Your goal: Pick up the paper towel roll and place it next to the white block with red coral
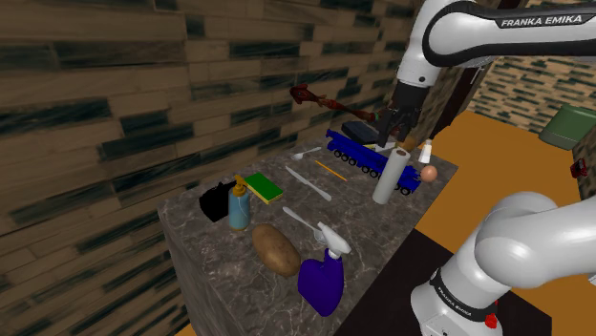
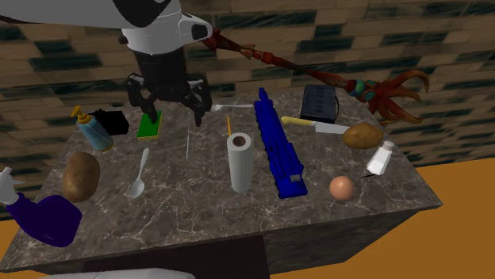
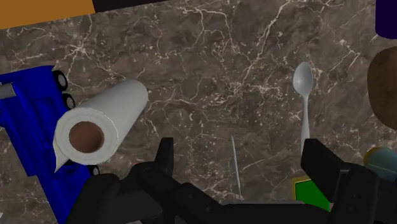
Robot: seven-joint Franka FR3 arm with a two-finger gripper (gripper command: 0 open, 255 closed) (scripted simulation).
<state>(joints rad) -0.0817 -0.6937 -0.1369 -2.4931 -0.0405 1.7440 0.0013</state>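
text: "FRANKA EMIKA", white capitals on a dark band | on: upper arm link (image 1: 535,21), far right in the shoulder view; second mark: small white lettering on a dark band | on: lower arm link (image 1: 457,289), near right; too small to read

We see a glossy white arm (image 1: 449,43) built of rounded shells, with dark bands at the joints and "FRANKA EMIKA" lettering (image 1: 540,19) in white on a dark strip. A small red mark (image 1: 492,321) sits low down. Our claw (image 3: 240,153) is all black, with two blocky fingers (image 3: 165,156).
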